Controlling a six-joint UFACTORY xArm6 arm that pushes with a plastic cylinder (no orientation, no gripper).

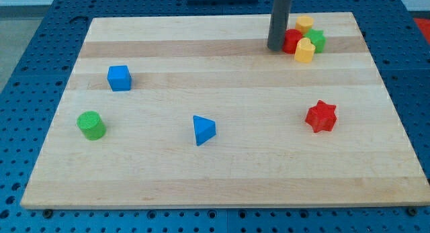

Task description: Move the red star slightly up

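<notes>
1. The red star (320,116) lies flat on the bench (222,179), in the view's right half and a little below the middle, with bare wood all round it and no other block touching it.
2. My tip (276,48) rests near the view's top, well apart from the red star, up and to its left.
3. There is no claw on this arm; it ends in a plain dark rod, so nothing can spread or pinch.
4. My tip stands just beside the left edge of a tight cluster of four blocks: a red block (291,41), a green block (316,39), a yellow block (304,50) in front and a second yellow block (304,23) behind.
5. A blue triangular block (203,129) sits below the middle, left of the red star.
6. A blue cube (119,78) lies at the view's left.
7. A green cylinder (91,125) stands below the cube, near the left edge.
</notes>
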